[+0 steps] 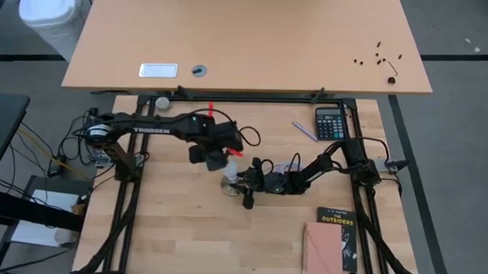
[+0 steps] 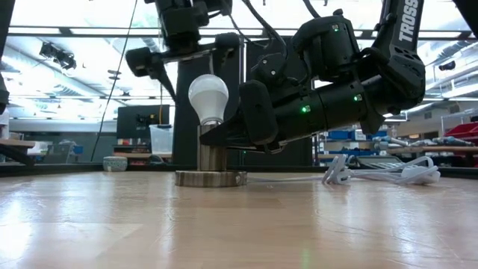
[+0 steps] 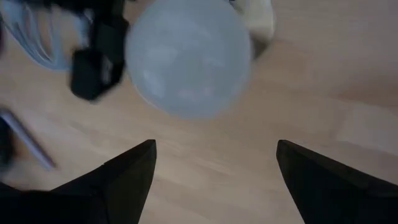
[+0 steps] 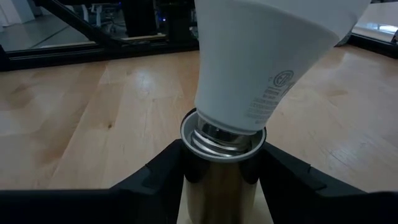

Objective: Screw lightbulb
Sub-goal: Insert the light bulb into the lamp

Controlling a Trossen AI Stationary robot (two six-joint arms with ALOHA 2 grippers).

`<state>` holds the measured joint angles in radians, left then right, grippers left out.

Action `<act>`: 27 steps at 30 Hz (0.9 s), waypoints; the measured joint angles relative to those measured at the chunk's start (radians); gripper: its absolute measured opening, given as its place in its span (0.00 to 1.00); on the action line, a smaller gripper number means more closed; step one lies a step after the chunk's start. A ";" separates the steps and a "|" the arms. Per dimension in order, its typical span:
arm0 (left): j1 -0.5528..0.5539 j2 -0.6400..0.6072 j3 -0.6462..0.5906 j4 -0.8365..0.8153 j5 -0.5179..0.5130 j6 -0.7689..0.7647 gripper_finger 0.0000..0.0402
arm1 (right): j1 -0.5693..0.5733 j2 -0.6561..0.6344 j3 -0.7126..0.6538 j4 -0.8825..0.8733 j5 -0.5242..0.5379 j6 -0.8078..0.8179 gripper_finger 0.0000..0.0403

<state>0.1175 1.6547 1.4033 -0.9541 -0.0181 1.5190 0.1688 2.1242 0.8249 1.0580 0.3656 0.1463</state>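
The white lightbulb stands upright, its grey screw base sitting in the mouth of a silvery socket. The socket's round disc foot rests on the wooden table. My right gripper reaches in low from the table's right and is shut on the socket's upright barrel. My left gripper hangs open above the bulb, pointing steeply down, its two fingers spread wider than the bulb and clear of it. My right gripper pinches the socket's metal barrel between its two fingers, just below the rim where the bulb's thread enters. The fingers come in nearly level from the table's right. The socket stays upright with its foot on the table.
The socket's white cord lies coiled on the table to the right. A calculator sits at the far right, a book and a pink notebook at the near right. Bare wood lies toward the near edge.
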 joint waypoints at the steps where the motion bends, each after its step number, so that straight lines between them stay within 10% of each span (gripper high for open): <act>1: -0.005 0.004 0.000 0.008 -0.011 0.021 0.84 | 0.000 0.000 0.000 0.000 0.000 0.000 0.46; 27: -0.085 0.037 0.001 0.089 0.033 0.040 0.84 | 0.000 0.000 -0.005 0.007 -0.001 0.000 0.46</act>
<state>0.0330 1.6917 1.4040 -0.8654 0.0145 1.5594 0.1688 2.1246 0.8204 1.0649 0.3645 0.1463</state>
